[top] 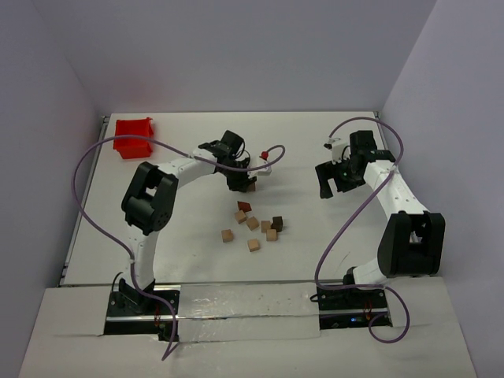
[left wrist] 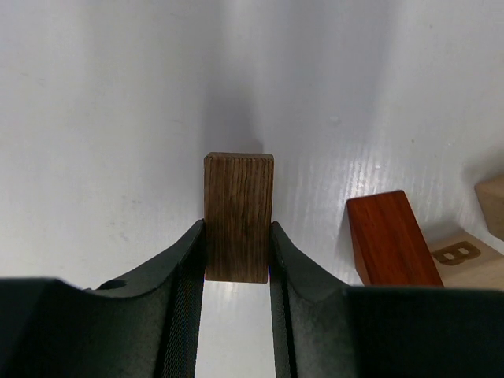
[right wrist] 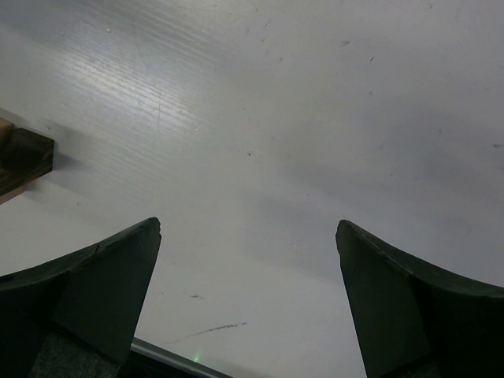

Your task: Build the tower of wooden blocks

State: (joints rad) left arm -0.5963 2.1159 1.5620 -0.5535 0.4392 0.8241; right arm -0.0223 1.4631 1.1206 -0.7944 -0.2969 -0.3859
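My left gripper (top: 241, 183) (left wrist: 239, 230) is shut on a dark brown wood block (left wrist: 239, 214) (top: 250, 187), which it holds low over the white table, behind the loose pile. A reddish-brown wedge (left wrist: 391, 236) (top: 244, 206) lies just to its right, next to a tan cube marked 8 (left wrist: 465, 258). Several more tan and dark cubes (top: 253, 224) lie scattered singly mid-table. No wood block tower is in view. My right gripper (top: 326, 187) (right wrist: 248, 236) hangs open over bare table at the right, nothing between its fingers. A dark block (right wrist: 24, 161) shows at its view's left edge.
A red plastic bin (top: 134, 135) sits at the back left corner. Purple cables (top: 102, 157) loop over both arms. Grey walls close the table on three sides. The nearest loose cube (top: 253, 245) lies toward the front.
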